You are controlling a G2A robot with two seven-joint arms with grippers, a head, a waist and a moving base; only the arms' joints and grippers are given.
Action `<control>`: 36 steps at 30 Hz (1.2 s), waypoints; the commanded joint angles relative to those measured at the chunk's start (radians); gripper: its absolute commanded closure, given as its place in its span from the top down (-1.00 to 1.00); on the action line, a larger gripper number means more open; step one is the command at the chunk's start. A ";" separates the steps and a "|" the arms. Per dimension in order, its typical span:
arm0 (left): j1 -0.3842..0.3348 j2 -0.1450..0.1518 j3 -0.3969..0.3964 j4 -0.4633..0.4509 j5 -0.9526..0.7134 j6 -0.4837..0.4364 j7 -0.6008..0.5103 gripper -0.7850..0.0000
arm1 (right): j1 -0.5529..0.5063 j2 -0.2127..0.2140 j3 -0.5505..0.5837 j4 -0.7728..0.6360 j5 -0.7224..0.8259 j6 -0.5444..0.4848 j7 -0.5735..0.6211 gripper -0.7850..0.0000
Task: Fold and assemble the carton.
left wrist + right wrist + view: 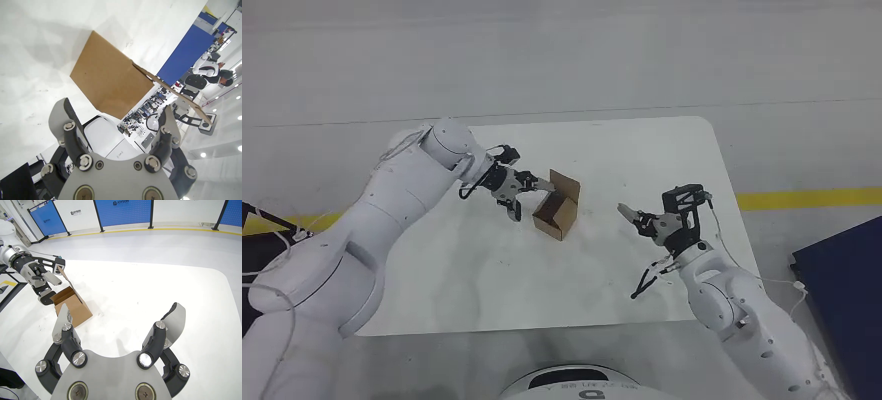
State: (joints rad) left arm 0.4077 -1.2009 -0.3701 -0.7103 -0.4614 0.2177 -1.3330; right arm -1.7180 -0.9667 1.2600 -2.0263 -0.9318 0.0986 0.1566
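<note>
- The left gripper (527, 195) has its fingers spread wide and holds nothing. It sits just left of the carton (556, 208), and it cannot be told whether a finger touches the cardboard wall.
- Its jaws face the box side-on, which probably suits bracing or nudging the left wall while the top is worked.
- The right gripper (119, 308) is likewise spread and empty. It is poised above the surface (672, 150) to the right of the carton and well apart from it, seemingly kept clear so the box has room.
- The carton stands near the middle of the surface, with its body squared up and its top open.
- One long flap (69, 282) rises at a slant from the far-right rim and is not folded down.
- Judged from this, the body is formed and closing the top is not yet done. The upright flap looks like the natural next thing to press.
</note>
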 commanded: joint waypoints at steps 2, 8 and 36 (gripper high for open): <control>0.009 0.027 -0.035 0.039 0.010 -0.056 0.012 0.98 | -0.007 -0.003 0.006 -0.003 0.003 -0.005 -0.002 1.00; 0.038 0.057 -0.060 0.007 0.071 -0.168 0.022 0.91 | -0.009 -0.007 0.005 -0.011 0.009 -0.028 -0.021 1.00; 0.020 -0.080 -0.006 0.076 0.182 -0.224 -0.015 -0.15 | -0.009 -0.007 0.005 -0.011 0.009 -0.028 -0.021 1.00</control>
State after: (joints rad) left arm 0.4332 -1.2781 -0.3779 -0.6369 -0.2887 -0.0013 -1.3429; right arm -1.7273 -0.9741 1.2648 -2.0377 -0.9225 0.0707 0.1353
